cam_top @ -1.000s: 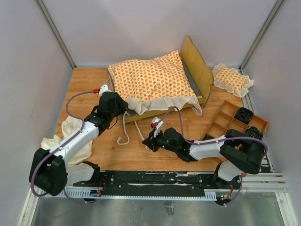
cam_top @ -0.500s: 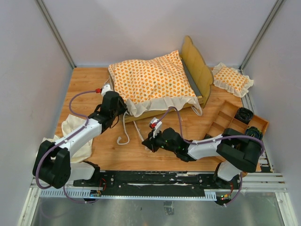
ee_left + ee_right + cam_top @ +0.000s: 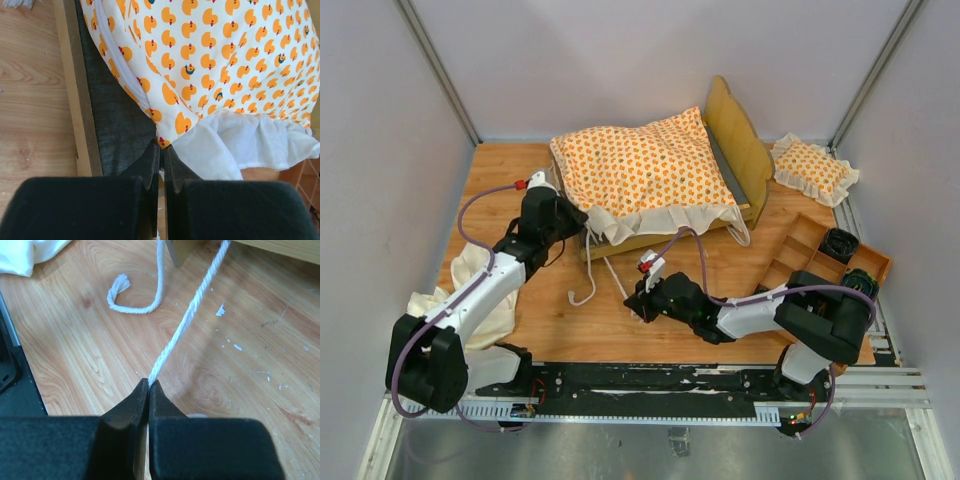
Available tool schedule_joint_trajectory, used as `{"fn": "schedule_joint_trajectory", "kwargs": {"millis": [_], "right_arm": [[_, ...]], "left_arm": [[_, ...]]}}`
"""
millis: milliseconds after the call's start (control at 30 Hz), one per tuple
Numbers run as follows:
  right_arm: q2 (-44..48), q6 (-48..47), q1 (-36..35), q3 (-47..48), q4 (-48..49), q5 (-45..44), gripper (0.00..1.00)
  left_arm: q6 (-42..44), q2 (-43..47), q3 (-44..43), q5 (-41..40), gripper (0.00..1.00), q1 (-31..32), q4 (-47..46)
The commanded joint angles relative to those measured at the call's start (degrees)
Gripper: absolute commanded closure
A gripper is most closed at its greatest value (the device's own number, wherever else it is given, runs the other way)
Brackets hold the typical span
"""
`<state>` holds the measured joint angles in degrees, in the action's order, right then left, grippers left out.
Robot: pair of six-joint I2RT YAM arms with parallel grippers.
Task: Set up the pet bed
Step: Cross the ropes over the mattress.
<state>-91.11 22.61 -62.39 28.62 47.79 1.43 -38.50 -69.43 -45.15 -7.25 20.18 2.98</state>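
Observation:
The pet bed's light-wood frame point(image 3: 740, 140) stands at the back of the table, its grey fabric base point(image 3: 117, 120) showing beside the side rail point(image 3: 75, 90). The large orange-patterned cushion point(image 3: 645, 170) with a cream ruffle point(image 3: 250, 145) lies on it, overhanging the near side. My left gripper point(image 3: 582, 222) is at the cushion's near-left corner, shut on the corner fabric point(image 3: 161, 147). My right gripper point(image 3: 638, 300) is low over the table in front of the bed, shut on a white tie string point(image 3: 190, 315) that runs taut up to the cushion.
A second tie string point(image 3: 585, 285) lies loose and curled on the wood. A plain cream cloth point(image 3: 470, 290) is heaped at the left edge. A small ruffled pillow point(image 3: 812, 168) sits at back right, and a wooden compartment tray point(image 3: 815, 255) at the right.
My left gripper has closed on the cushion's corner and shifted slightly left and back. The right gripper has stayed shut on the string, almost unmoved.

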Motion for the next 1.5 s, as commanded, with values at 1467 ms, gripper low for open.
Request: {"fn": "schedule_joint_trajectory", "kwargs": {"millis": [1467], "right_arm": [[-9.15, -39.09, 7.57, 30.02, -5.7, 3.61, 0.66]], "left_arm": [[-3.23, 0.53, -0.03, 24.55, 0.95, -8.5, -1.76]]}}
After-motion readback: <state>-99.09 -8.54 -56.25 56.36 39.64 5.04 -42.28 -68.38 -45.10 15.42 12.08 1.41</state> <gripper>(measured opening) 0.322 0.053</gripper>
